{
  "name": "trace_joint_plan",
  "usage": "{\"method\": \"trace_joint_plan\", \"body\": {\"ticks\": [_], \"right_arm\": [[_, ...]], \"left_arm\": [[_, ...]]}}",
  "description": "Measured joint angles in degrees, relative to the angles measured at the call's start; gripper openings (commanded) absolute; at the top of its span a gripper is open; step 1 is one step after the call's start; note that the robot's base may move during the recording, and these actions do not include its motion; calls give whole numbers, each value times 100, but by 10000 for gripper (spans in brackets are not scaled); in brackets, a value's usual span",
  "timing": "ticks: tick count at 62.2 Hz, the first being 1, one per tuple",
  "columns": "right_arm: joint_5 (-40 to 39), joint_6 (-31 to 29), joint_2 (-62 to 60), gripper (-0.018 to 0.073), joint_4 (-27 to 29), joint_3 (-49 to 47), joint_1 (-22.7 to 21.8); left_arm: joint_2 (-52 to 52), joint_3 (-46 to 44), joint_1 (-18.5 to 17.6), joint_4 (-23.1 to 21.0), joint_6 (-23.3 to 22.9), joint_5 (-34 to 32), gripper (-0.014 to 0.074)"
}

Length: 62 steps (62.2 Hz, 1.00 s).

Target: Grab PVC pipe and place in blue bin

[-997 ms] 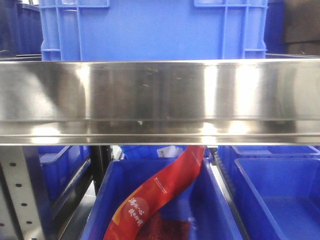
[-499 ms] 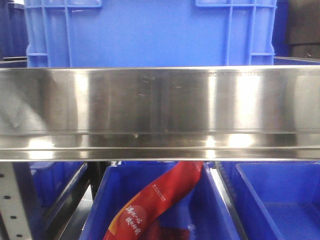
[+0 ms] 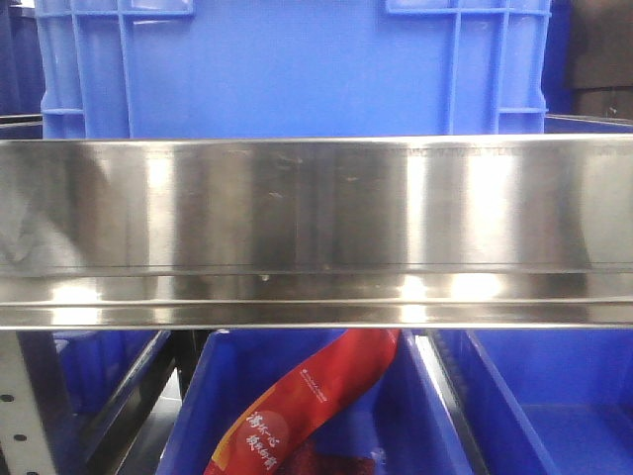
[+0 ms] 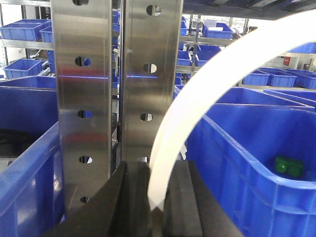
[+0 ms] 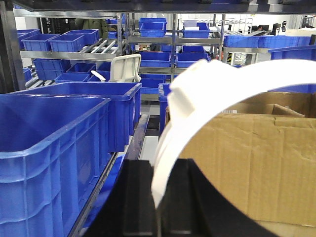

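1. L gripper (image 4: 155, 210) clamped on PVC pipe (image 4: 187, 111), arcing up-right.
2. R gripper (image 5: 158, 210) clamped on white pipe (image 5: 237, 81); same piece? can't tell.
3. Blue bin (image 4: 232, 158) just right of L gripper; L nearer.

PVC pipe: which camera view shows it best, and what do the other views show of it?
The right wrist view: the white PVC pipe arcs from the right gripper across the frame, collar visible. The left wrist view shows a plainer arc rising from the left gripper. The front view shows none.
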Motion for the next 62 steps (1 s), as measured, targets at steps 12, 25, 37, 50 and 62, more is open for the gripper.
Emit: {"method": "trace_joint_plan", "body": {"ticks": [12,25,37,50,62], "right_arm": [[0,0,0,-168,0,0,0],[0,0,0,-168,0,0,0],[-12,0,0,-168,0,0,0],[-312,0,0,-168,0,0,0],[-425,0,0,-168,0,0,0]], "left_arm": [[0,0,0,0,0,0,-111],[0,0,0,0,0,0,-111],[0,0,0,0,0,0,-111],[0,0,0,0,0,0,-111],[0,0,0,0,0,-5,-111]]}}
